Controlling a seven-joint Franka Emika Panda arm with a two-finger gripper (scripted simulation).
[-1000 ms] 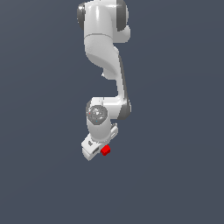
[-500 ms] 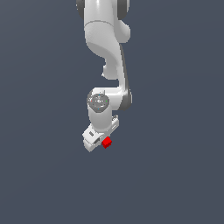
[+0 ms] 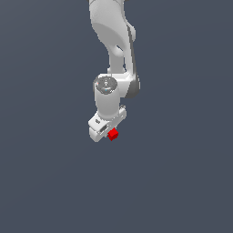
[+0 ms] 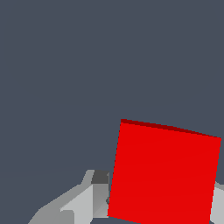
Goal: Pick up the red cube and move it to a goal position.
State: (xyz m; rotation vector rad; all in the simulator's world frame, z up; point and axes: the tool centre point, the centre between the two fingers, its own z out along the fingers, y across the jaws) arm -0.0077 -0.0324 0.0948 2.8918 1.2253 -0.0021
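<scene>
We see a white robot arm (image 3: 113,50) reaching down from the top of the exterior view against a plain, dark grey-blue background (image 3: 45,159). Nothing marks a floor line or a table edge, so we cannot tell how high anything sits above the surface.

The arm bends at a rounded wrist joint (image 3: 107,85) capped with a shiny grey disc. Below that joint hangs the gripper (image 3: 109,131), a squat white block tilted so that its end towards the exterior view's left sits lower than its other end.

The red cube (image 3: 113,134) is at the lower edge of the gripper, towards the exterior view's right of the block. It is plain bright red, unmarked, and far smaller than the gripper body. It touches the white hand, with the whole of it showing in front of the hand.

In the wrist view, the red cube (image 4: 164,173) fills much of the picture, slightly tilted, with a thin darker red band along one edge. A pale grey finger (image 4: 85,203) with a darker pad presses against one side of the cube, and a sliver of a second finger shows at its opposite side. So we read the hand as closed around the cube, gripping it between its two fingers.
</scene>
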